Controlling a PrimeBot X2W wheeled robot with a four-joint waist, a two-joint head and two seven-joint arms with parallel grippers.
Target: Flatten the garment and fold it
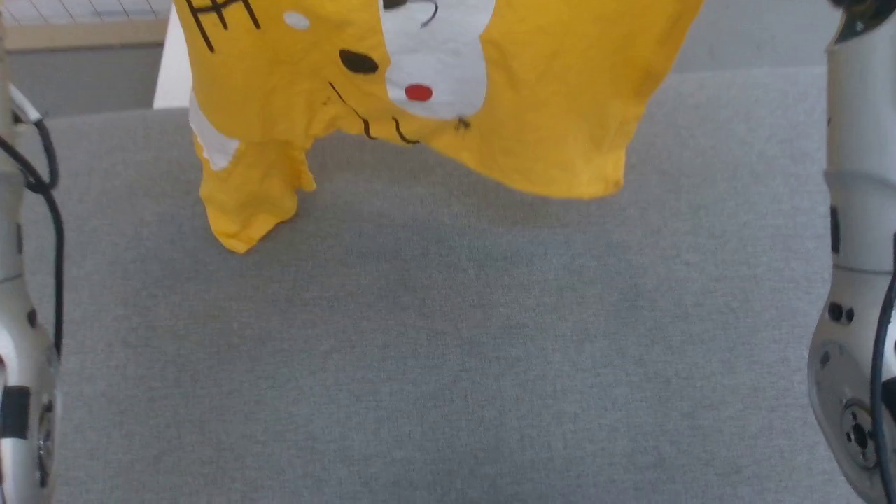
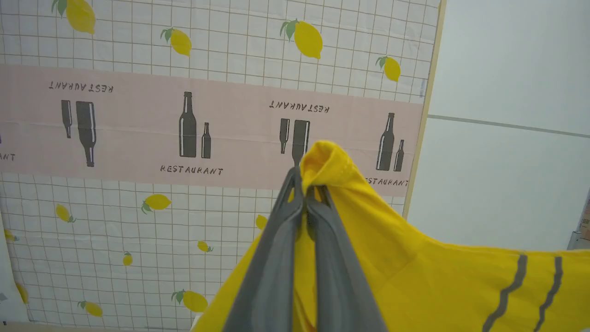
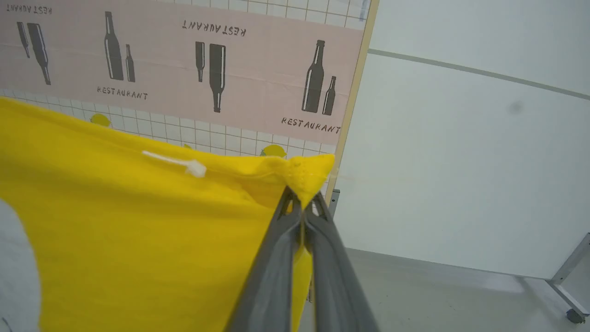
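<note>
left gripper [image 2: 304, 186]: arm up, jaws clamped on a bunched edge of the garment [image 1: 553, 105] | right gripper [image 3: 302, 203]: arm up, jaws clamped on its corner | garment: hangs spread between the 2 grippers over the grey table [image 1: 448, 364]

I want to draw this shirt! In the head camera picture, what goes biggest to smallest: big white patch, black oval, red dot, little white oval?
1. Big white patch.
2. Black oval.
3. Red dot and little white oval: too alike to rank.
</note>
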